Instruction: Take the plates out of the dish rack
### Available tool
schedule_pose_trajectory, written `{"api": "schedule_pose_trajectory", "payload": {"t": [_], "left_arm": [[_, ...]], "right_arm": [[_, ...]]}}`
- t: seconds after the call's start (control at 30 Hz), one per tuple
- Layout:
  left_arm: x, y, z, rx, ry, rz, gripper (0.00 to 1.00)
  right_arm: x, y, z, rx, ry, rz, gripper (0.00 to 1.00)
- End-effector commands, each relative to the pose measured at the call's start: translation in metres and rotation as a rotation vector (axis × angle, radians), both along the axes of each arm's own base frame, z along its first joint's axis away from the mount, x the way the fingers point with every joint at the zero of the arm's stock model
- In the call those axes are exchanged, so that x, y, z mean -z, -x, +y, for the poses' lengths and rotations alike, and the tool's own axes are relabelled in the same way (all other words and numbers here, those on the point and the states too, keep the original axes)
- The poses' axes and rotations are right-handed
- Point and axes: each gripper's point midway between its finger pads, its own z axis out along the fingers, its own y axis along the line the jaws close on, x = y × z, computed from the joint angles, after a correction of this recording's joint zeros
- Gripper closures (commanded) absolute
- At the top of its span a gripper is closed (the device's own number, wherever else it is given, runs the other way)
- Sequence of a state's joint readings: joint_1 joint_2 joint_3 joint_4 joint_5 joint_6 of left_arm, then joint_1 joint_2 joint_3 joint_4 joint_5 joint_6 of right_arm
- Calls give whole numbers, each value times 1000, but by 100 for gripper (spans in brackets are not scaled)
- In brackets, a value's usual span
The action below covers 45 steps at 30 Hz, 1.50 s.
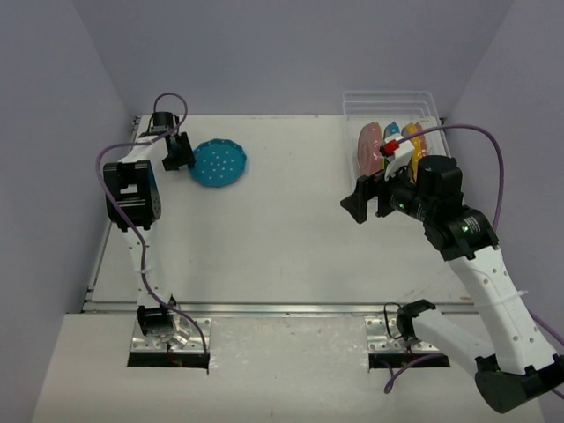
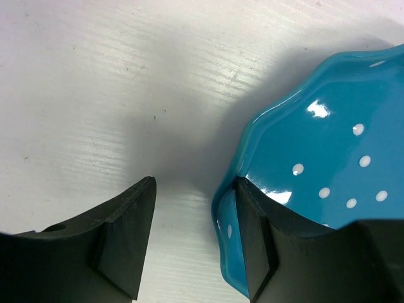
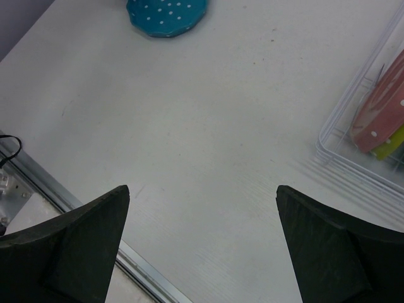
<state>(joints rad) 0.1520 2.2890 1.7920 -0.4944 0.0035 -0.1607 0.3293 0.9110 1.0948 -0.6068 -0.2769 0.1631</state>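
A blue white-dotted plate [image 1: 218, 164] lies flat on the table at the back left. My left gripper [image 1: 182, 155] is at its left edge and is open. In the left wrist view the plate [image 2: 328, 151] has its scalloped rim between my fingers; the right finger [image 2: 252, 227] rests against the inner side of the rim, and the left finger stands apart over bare table. The clear dish rack [image 1: 388, 93] stands at the back right with a pink plate [image 1: 368, 146] and yellow and blue ones upright in it. My right gripper [image 1: 361, 201] is wide open and empty, in front of the rack.
The right wrist view shows the rack's corner [image 3: 360, 77] at the right with the pink plate [image 3: 379, 113] and a yellow-green plate [image 3: 391, 146], the blue plate [image 3: 167, 16] far off, and the table's metal front edge [image 3: 44, 183]. Purple walls surround the table.
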Motion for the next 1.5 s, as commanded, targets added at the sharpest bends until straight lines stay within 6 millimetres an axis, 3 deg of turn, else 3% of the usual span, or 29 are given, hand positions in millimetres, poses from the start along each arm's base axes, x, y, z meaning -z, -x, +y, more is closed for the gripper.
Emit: {"api": "schedule_pose_trajectory", "payload": {"t": [0.0, 0.1, 0.2, 0.37, 0.43, 0.47, 0.5, 0.57, 0.63, 0.73, 0.87, 0.97, 1.13, 1.23, 1.47], "left_arm": [[29, 26, 23, -27, -115, 129, 50], [4, 18, 11, 38, -73, 71, 50], [-37, 10, -9, 131, 4, -23, 50], [-153, 15, -55, 380, 113, -278, 49], [-194, 25, -72, 463, 151, -366, 48], [-229, 39, -89, 536, 189, -432, 46], [-248, 53, -100, 591, 221, -462, 44], [-276, 74, -117, 663, 257, -512, 41], [-299, 103, -134, 726, 251, -556, 37], [-309, 140, -159, 816, 190, -591, 33], [-302, 181, -185, 924, 66, -620, 28], [-278, 198, -194, 947, 97, -570, 27], [-261, 205, -195, 945, 122, -534, 28], [-257, 206, -197, 945, 140, -527, 28], [-246, 202, -197, 923, 157, -506, 30]], "right_arm": [[-30, -5, 3, 0, -52, -64, 1], [-38, -10, -3, 31, -39, -94, 1], [-36, -19, -14, 84, 8, -111, 1], [-30, -40, -39, 179, 137, -138, 1], [-28, -43, -44, 183, 179, -144, 1], [-24, -51, -53, 215, 226, -131, 1], [-28, -58, -62, 230, 260, -130, 1], [-14, -72, -73, 242, 310, -63, 1], [-13, -87, -92, 274, 306, 9, 1], [0, -107, -118, 305, 326, 86, 2], [8, -139, -169, 363, 356, 131, 3], [18, -158, -201, 375, 327, 167, 8], [26, -180, -244, 394, 271, 181, 17], [34, -189, -258, 391, 285, 191, 24], [80, -202, -281, 377, 284, 288, 33]]}}
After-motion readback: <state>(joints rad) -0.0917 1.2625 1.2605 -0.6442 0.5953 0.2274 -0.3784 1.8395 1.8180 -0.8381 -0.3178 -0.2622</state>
